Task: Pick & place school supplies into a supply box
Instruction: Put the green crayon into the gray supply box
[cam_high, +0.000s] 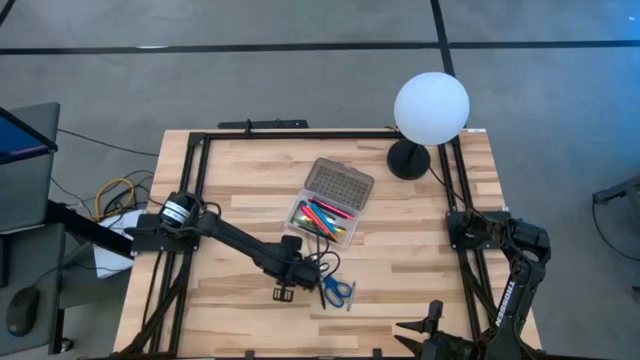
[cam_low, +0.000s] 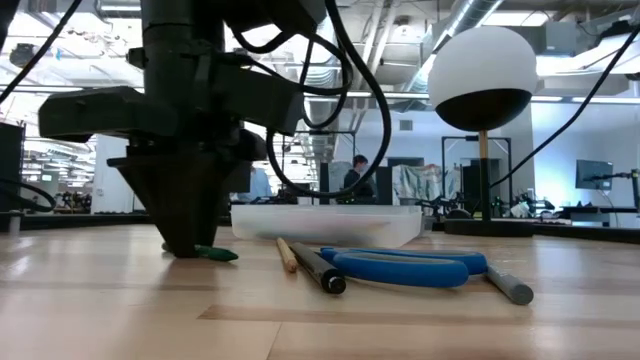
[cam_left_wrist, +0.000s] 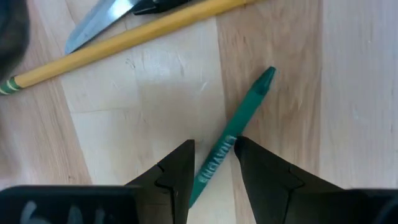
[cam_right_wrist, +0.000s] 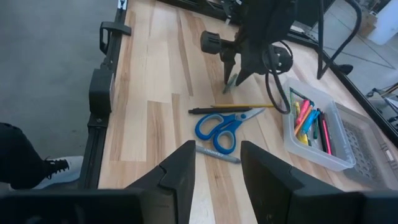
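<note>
A green crayon (cam_left_wrist: 233, 127) lies flat on the wooden table. My left gripper (cam_left_wrist: 214, 152) points down over it, open, with one finger on each side of its middle; the fingertips are down at table height (cam_low: 185, 248). Beside it lie a yellow pencil (cam_left_wrist: 124, 40), a black pen (cam_right_wrist: 202, 111), blue-handled scissors (cam_high: 337, 291) and a grey pen (cam_right_wrist: 217, 154). The clear supply box (cam_high: 325, 220) holds several coloured pens, its grey dotted lid (cam_high: 338, 185) hinged open behind it. My right gripper (cam_right_wrist: 216, 149) hovers open near the table's near right corner, holding nothing. My left gripper's fingers (cam_left_wrist: 249, 165) come from above and lie across the green crayon's middle (cam_left_wrist: 219, 155), close on both sides. I cannot tell whether they touch it. The crayon rests flat on the table.
A white globe lamp (cam_high: 430, 105) on a black base stands at the far right. A black frame rail (cam_right_wrist: 102, 87) runs round the table's edges. Bare wood lies to the left of the left arm. People show in the room behind the table.
</note>
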